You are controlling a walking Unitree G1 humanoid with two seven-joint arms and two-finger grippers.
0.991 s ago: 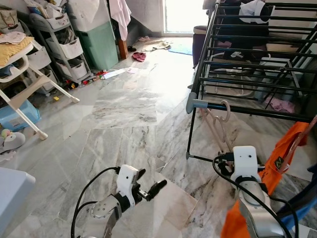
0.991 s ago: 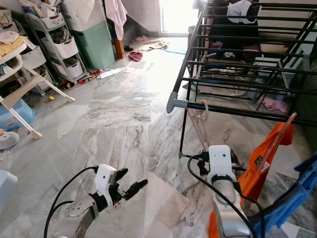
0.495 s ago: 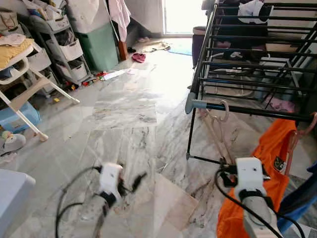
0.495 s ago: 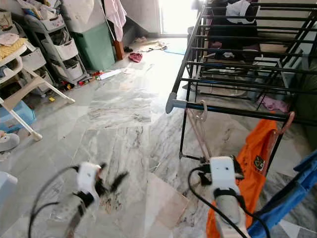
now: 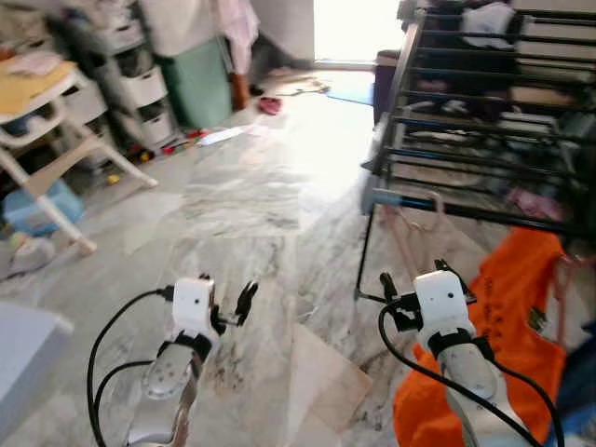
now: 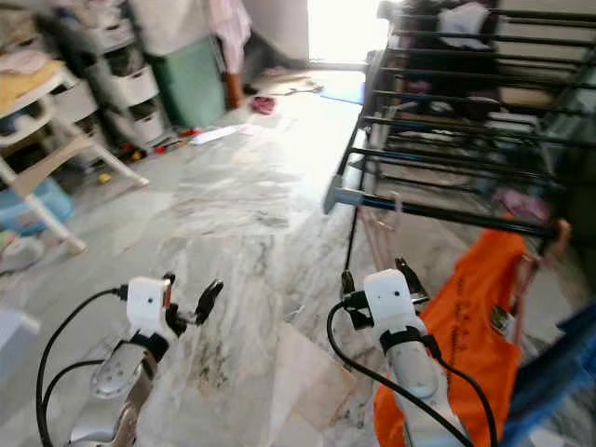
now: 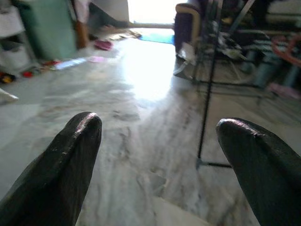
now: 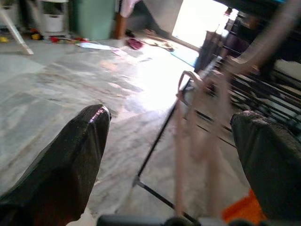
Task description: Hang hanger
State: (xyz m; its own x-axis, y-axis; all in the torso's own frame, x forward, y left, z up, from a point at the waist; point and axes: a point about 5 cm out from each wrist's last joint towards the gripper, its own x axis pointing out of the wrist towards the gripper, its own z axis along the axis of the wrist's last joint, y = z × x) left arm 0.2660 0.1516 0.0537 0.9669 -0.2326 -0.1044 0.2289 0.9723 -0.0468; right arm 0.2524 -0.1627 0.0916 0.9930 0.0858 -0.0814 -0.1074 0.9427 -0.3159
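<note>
Left gripper (image 5: 244, 300) swung up; hanger (image 5: 410, 244) hangs vertical.

motion-blurred pink hanger (image 8: 200, 136), drying rack (image 5: 484, 112) cut off at right

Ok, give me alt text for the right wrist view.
The right claw is open, its two black fingers spread wide and holding nothing. Between them stands a pale pink hanger hooked on a black drying rack, above a marble floor with a corner of orange cloth.
</note>
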